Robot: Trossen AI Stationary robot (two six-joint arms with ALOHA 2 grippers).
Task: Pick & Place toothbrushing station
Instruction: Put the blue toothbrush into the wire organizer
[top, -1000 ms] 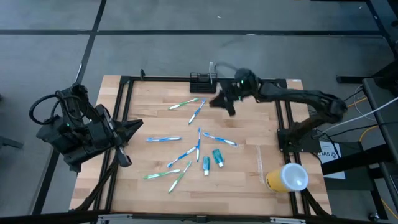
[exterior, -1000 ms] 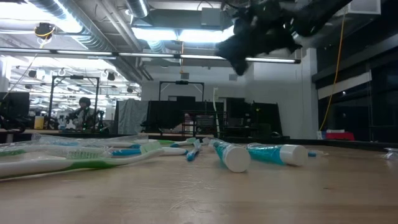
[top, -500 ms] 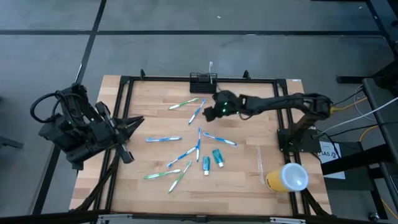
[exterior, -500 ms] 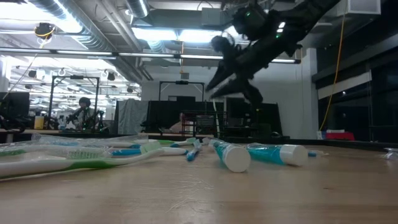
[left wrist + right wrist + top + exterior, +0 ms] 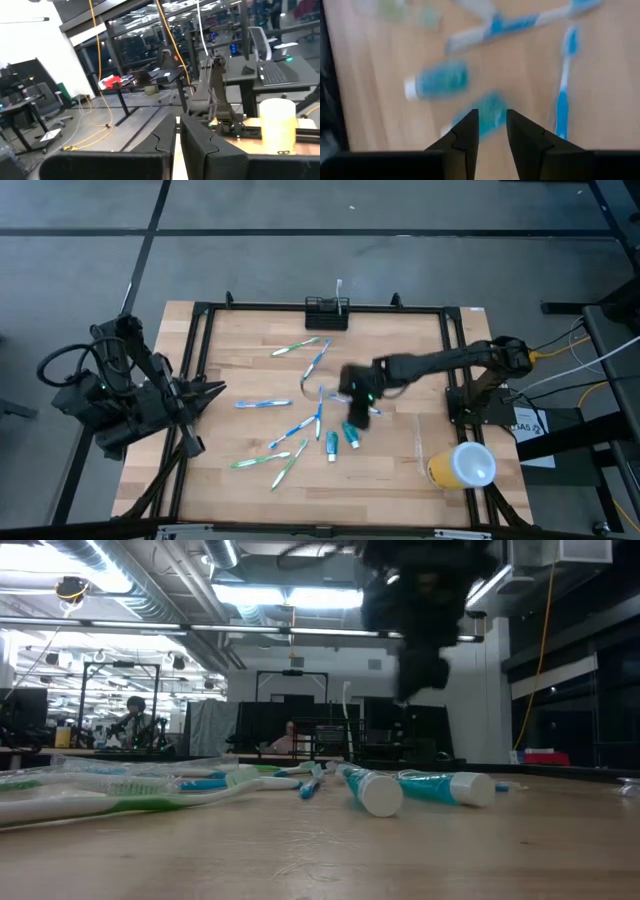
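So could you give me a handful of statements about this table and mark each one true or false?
1. One toothbrush stands in the black mesh holder at the table's far edge. True.
2. The right gripper hangs over the toothpaste tubes. True.
3. The yellow cup stands upright mid-table. False: it lies near the right corner.
4. The left gripper holds a toothbrush. False: its jaws are shut on nothing, at the table's left edge.
5. The right gripper's jaws are clamped on a tube. False: they stand apart, holding nothing.
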